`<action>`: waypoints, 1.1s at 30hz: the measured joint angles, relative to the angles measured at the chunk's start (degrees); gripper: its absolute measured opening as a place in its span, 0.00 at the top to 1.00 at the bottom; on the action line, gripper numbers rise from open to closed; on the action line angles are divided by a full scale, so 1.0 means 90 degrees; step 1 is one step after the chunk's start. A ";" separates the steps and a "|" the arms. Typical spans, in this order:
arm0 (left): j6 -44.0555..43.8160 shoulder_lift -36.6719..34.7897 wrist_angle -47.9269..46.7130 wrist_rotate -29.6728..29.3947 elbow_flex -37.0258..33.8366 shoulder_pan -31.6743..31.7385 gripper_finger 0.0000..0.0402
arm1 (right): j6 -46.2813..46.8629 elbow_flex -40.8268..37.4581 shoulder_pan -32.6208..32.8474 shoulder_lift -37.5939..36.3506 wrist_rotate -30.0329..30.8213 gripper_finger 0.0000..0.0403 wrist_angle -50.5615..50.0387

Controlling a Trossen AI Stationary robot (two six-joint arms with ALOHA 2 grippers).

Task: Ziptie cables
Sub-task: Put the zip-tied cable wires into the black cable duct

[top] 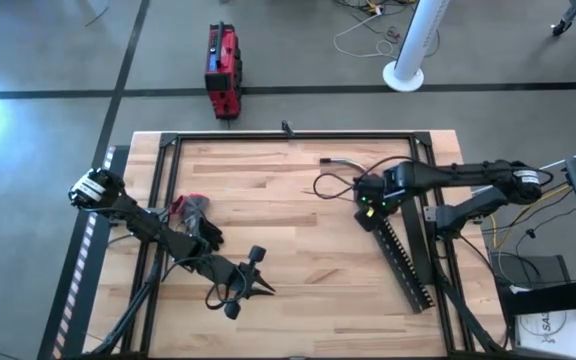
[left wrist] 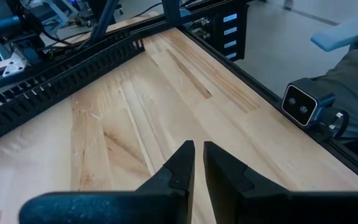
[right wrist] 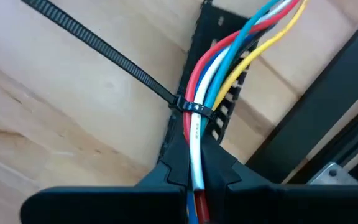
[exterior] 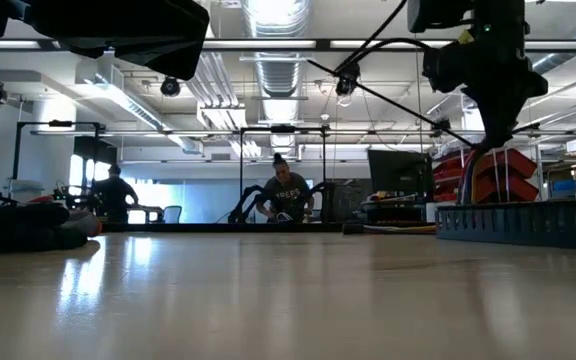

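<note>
Wooden table (top: 268,210); right gripper (right wrist: 194,174) jaws clenched on cables (right wrist: 219,74), ziptie (right wrist: 98,50) looped only in wrist view; left gripper (left wrist: 197,163) jaws nearly closed, empty.

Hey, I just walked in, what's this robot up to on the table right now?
The right gripper is shut on the cables, a bundle of red, white, blue and yellow wires, at the upper end of the black perforated bar. The ziptie is already looped around the bundle, its long tail sticking out over the wooden table. The left gripper waits near the table's front edge, fingers nearly together and holding nothing.
</note>
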 joint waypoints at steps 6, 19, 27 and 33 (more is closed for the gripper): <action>0.0026 0.0000 0.0002 0.0000 -0.0002 0.0001 0.95 | -0.0317 0.0239 0.0156 -0.0082 0.0858 1.00 0.0026; -0.0078 0.0000 -0.0005 0.0000 -0.0005 0.0000 0.95 | -0.0190 0.1968 0.0270 -0.0082 0.1175 1.00 -0.1062; -0.0170 0.0000 -0.0025 0.0002 -0.0010 0.0000 0.95 | 0.0682 0.2098 0.0747 -0.0214 0.0554 1.00 -0.1787; -0.0172 0.0000 0.0002 0.0002 -0.0010 0.0000 0.95 | 0.0966 0.2098 0.1079 -0.0213 0.0400 1.00 -0.1804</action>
